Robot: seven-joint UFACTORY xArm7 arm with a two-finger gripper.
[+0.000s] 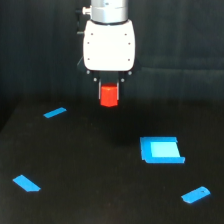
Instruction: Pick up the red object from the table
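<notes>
The red object (108, 95) is a small bright red-orange stubby block. It hangs in the air above the black table (90, 165), just under the white gripper body. My gripper (109, 89) is shut on its upper part, with dark fingers (99, 86) at its sides. The block's lower end shows clearly below the fingers. A faint dark shadow lies on the table beneath it.
A blue square piece (161, 150) lies on the exterior view's right. Flat blue pieces lie at the upper left (55, 113), lower left (26, 183) and lower right (196, 194).
</notes>
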